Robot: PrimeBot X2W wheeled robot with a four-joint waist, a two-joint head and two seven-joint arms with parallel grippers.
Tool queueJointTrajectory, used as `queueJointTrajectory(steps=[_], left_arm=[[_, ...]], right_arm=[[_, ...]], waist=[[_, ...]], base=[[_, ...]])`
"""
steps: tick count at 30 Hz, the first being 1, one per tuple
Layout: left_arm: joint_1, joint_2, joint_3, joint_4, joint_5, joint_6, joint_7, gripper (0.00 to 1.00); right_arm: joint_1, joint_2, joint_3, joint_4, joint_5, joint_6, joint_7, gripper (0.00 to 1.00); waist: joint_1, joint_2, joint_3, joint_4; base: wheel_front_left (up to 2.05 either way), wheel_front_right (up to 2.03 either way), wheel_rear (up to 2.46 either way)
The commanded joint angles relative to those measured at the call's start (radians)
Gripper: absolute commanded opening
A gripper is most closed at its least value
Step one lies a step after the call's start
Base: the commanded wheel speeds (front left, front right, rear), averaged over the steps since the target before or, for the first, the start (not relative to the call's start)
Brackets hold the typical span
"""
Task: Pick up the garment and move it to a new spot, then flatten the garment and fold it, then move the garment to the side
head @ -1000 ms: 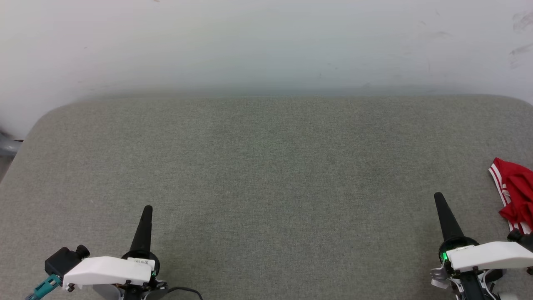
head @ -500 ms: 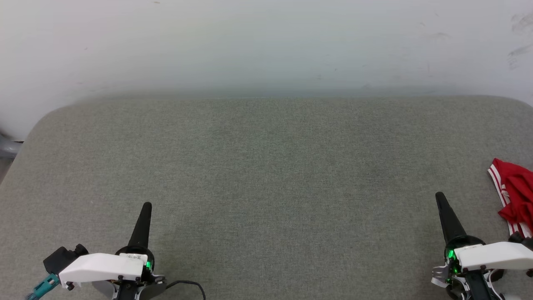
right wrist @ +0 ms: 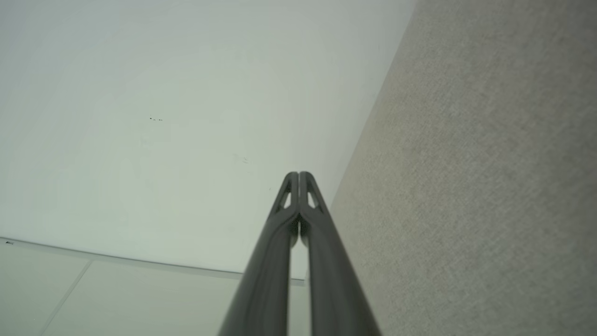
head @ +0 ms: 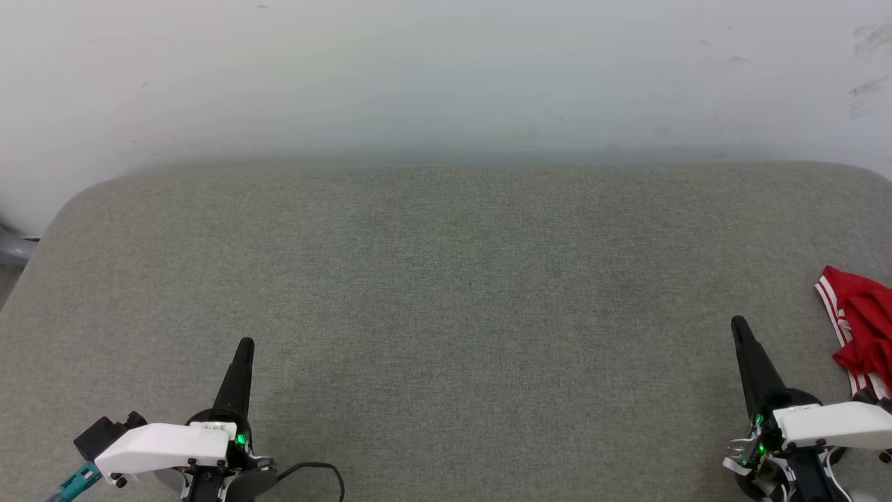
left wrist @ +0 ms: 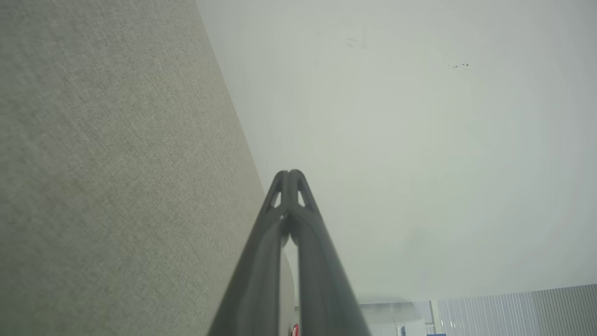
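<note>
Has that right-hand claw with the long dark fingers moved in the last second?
Yes, slightly. The right gripper has slid its base rightward, toward the crumpled red shirt with white-striped trim, which lies unmoved on the grey fabric table.

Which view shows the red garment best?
The head view: the garment lies crumpled on the grey surface at the frame's right edge, partly cropped. The wrist views face wall and surface; a red speck in the left one is unidentifiable.

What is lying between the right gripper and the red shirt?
Nothing. In the head view, a bare stretch of grey fabric surface runs from the right gripper to the red shirt.
</note>
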Motion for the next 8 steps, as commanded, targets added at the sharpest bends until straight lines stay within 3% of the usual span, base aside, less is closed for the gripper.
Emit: queueJointTrajectory(steps=[1, 8], left_arm=[[-0.022, 0.004, 0.004, 0.0, -0.019, -0.004, 0.007, 0.0], [-0.025, 0.003, 0.008, 0.007, -0.071, -0.004, 0.02, 0.0]], right_arm=[[-0.013, 0.004, -0.003, 0.0, 0.021, 0.0, 0.005, 0.0], [-0.015, 0.004, -0.007, 0.002, 0.074, -0.001, 0.018, 0.0]], waist=[[0.0, 0.0, 0.0, 0.0], [0.0, 0.0, -0.002, 0.0]], base=[[0.0, 0.0, 0.0], [0.0, 0.0, 0.0]])
